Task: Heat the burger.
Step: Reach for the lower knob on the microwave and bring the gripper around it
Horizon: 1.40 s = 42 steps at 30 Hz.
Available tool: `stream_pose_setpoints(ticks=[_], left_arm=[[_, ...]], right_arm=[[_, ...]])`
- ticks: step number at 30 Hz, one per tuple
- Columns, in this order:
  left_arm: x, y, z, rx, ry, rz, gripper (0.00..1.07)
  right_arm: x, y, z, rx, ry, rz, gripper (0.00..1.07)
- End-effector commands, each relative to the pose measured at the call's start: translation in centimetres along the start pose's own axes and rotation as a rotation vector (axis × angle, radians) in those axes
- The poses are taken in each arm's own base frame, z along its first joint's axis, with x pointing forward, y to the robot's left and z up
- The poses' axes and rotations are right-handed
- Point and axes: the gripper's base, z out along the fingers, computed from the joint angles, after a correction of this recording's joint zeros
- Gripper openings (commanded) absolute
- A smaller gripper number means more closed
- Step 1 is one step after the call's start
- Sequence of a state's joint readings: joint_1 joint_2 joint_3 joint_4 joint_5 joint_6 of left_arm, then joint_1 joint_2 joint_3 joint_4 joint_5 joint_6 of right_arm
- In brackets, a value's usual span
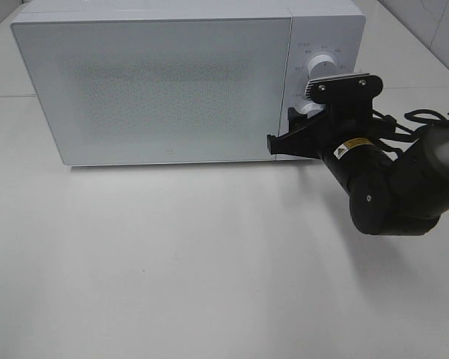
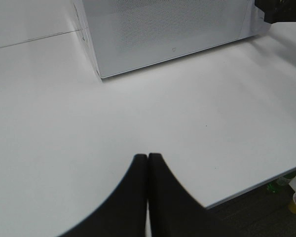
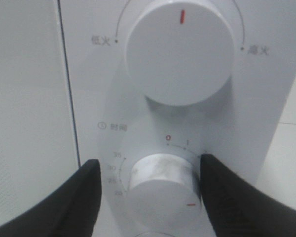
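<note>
The microwave (image 1: 157,82) is sitting on the white table (image 1: 209,262) with its frosted door (image 1: 153,86) closed. The burger is not showing in any view; it is probably lying behind that door, though the panel is hiding whatever is inside. The right gripper (image 3: 150,164) is straddling the timer knob (image 3: 160,185), the lower of the two dials, under the power knob (image 3: 180,52). Its jaws are standing apart: one finger (image 3: 84,192) is leaving a visible gap to the knob, while the other (image 3: 227,197) is sitting right at the rim, and whether it is touching cannot be told. The left gripper (image 2: 148,158) is hanging over bare table in front of the microwave with its fingers pressed together on nothing. The step in hand looks like setting the time. To do it well, the right gripper is needing to centre on the knob first, so both pads are meeting it together rather than one side shoving it. It should then be closing firmly and rolling the wrist about the knob's own axis without pulling outward. The knob's red mark (image 3: 191,203) is already lying clockwise of the zero (image 3: 168,138), so only a short, watched turn is likely wanted. A slipping pad or an overlong setting is the main risk.
</note>
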<state>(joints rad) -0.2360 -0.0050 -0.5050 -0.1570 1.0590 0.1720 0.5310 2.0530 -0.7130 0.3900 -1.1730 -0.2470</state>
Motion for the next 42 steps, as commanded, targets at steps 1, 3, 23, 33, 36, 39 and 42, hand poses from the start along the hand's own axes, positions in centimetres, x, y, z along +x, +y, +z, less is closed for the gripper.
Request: stream_pose_setpoints(ticks=[1, 3, 23, 33, 36, 39, 42], left_arm=[[-0.01, -0.04, -0.04, -0.002, -0.018, -0.004, 0.00], [-0.01, -0.04, -0.04, -0.002, -0.018, -0.004, 0.00], [-0.01, -0.04, -0.04, -0.002, -0.018, -0.004, 0.00], [-0.01, -0.04, -0.04, -0.002, -0.018, -0.004, 0.00], [-0.01, -0.04, -0.04, -0.002, -0.018, -0.004, 0.00], [-0.01, -0.04, -0.04, -0.002, -0.018, -0.004, 0.00], [-0.01, -0.04, -0.04, -0.002, -0.018, -0.004, 0.00]], right_arm=[[-0.54, 0.11, 0.55, -0.015, -0.014, -0.002, 0.57], [-0.44, 0.14, 0.55, -0.018, -0.003, -0.002, 0.57], [-0.45, 0.04, 0.55, -0.007, -0.004, -0.043, 0.00], [-0.24, -0.60, 0.53, 0.065, 0.010, 0.282, 0.00], [-0.18, -0.56, 0.54, 0.063, 0.012, 0.416, 0.00], [-0.05, -0.51, 0.53, 0.065, 0.019, 0.712, 0.00], [-0.05, -0.44, 0.54, 0.059, 0.018, 0.858, 0.00]])
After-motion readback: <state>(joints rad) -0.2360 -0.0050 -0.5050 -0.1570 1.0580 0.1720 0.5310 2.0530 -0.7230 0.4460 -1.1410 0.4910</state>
